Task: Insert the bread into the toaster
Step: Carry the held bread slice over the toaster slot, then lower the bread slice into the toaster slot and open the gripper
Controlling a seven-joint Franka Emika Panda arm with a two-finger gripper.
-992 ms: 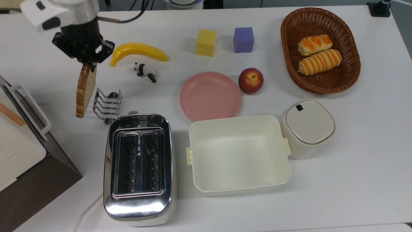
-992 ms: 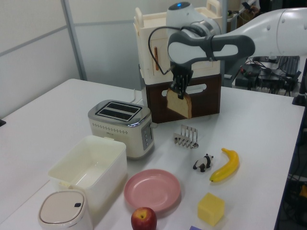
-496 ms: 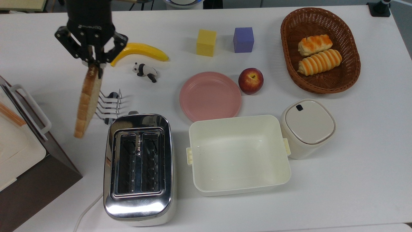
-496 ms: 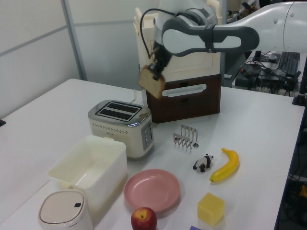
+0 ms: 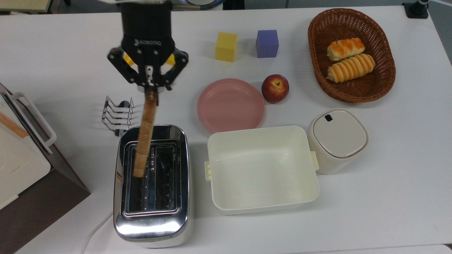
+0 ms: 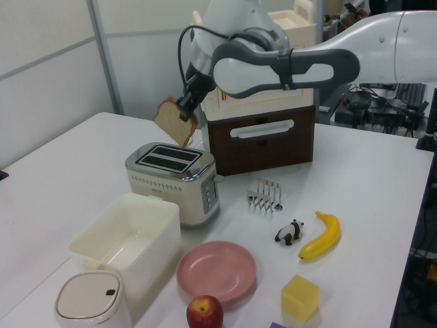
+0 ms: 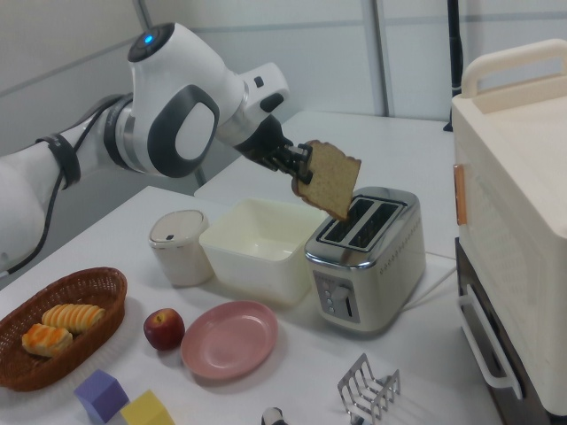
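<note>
Bread swung from beside wire rack to above toaster, tool pinching it; cream tub adjacent.

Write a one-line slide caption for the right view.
The gripper holds the bread tilted in the air just above the toaster.

White table fills most of the top view. Pale grey wall panels with vertical metal strips across the left view's upper left and along the top of the right view. Brown cabinet with a cream top unit and white handle at the left view's upper centre. Cluttered desk with cables at the left view's upper right. Even indoor light.
</note>
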